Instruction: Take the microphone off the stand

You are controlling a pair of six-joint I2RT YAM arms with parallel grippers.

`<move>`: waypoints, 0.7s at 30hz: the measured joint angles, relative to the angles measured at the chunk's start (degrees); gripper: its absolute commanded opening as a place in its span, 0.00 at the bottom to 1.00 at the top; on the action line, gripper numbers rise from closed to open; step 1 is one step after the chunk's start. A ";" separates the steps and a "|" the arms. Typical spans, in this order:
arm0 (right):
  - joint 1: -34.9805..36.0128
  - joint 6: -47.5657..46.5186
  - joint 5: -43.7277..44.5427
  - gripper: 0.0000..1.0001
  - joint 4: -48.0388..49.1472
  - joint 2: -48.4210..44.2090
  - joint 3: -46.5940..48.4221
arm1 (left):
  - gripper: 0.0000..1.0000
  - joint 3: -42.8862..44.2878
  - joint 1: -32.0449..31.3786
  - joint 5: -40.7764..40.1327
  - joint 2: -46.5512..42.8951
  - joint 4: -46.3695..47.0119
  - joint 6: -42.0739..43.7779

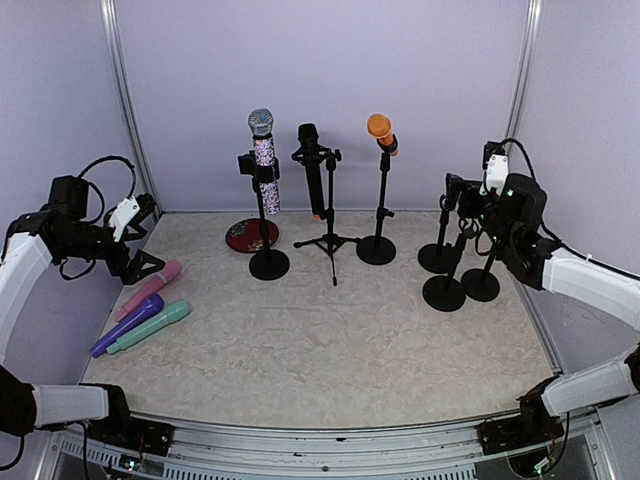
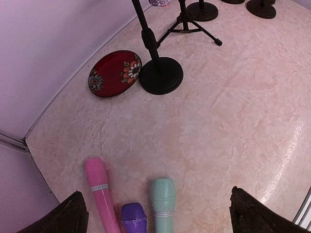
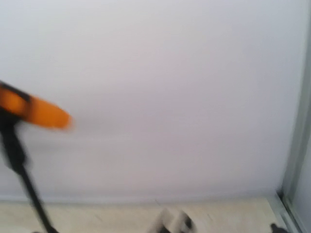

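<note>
Three microphones sit on stands at the back: a glittery one (image 1: pixel 262 148), a black one (image 1: pixel 311 165) on a tripod, and an orange one (image 1: pixel 380 131). The orange one shows blurred in the right wrist view (image 3: pixel 36 112). My left gripper (image 1: pixel 140 264) is open and empty, raised over the table's left side, above the heads of three loose microphones: pink (image 2: pixel 99 187), purple (image 2: pixel 133 217) and teal (image 2: pixel 163 201). Its fingers (image 2: pixel 72 216) stand wide apart. My right gripper (image 1: pixel 456 192) is raised at the right, near the empty stands. Its jaws are blurred and do not show clearly.
A red flowered plate (image 1: pixel 251 236) lies behind the glittery microphone's round base (image 1: pixel 269 264); it also shows in the left wrist view (image 2: pixel 115 73). Three empty black stands (image 1: pixel 444 292) cluster at the right. Walls close in the back and both sides.
</note>
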 measured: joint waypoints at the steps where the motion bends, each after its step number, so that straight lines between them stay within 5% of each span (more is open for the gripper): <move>1: 1.09 -1.11 -0.13 1.00 -0.33 0.37 1.88 | 0.99 0.00 0.00 0.13 0.00 0.00 0.00; 11: 8.92 -17.94 -4.09 1.00 -2.95 18.51 27.19 | 0.99 0.00 -0.02 1.29 0.00 0.02 -0.02; 21: 9.84 -30.42 -4.07 0.99 -4.09 30.21 33.97 | 0.99 0.13 -0.02 1.53 -0.35 -0.02 0.00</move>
